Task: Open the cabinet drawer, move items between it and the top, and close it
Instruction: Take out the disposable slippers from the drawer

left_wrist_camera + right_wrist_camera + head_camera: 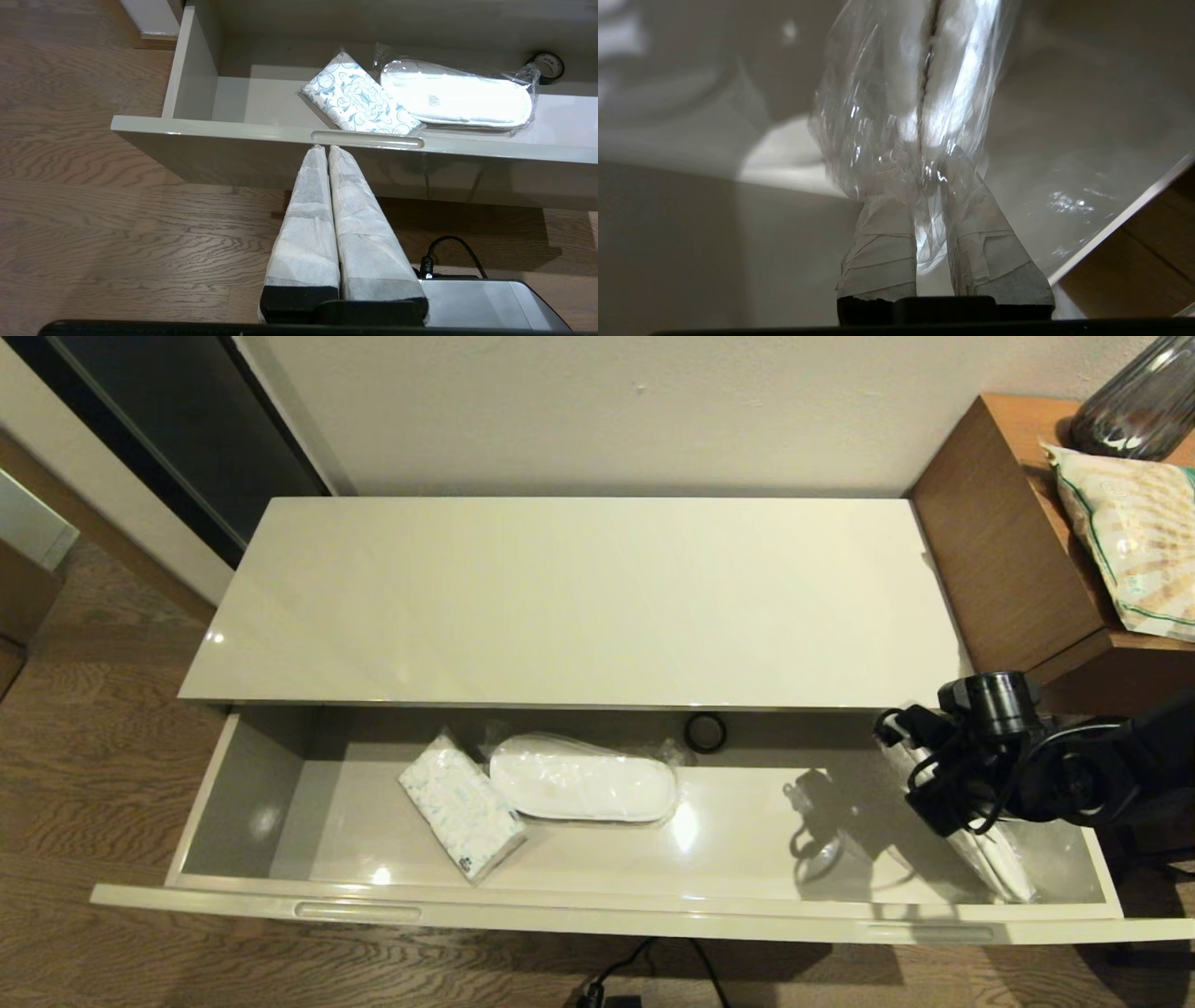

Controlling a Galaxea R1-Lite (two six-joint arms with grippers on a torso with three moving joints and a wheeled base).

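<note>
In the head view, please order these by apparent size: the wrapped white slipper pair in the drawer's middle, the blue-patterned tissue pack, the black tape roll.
1. Plastic-wrapped white slipper pair
2. Blue-patterned white tissue pack, somewhat smaller
3. Black tape roll, clearly smallest

open drawer [280,821] w/ tissue pack [462,814], wrapped slippers [583,791] touching it, tape roll [705,733] at back, 2nd slipper pair [999,859] at right end; cabinet top [569,597] above.

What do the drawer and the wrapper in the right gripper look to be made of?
Drawer: likely lacquered board, glossy cream; lamp glare mirrors off it. Slipper pair held by the right gripper: thin clear plastic film, crinkled with bright glints, over soft white fabric.
</note>
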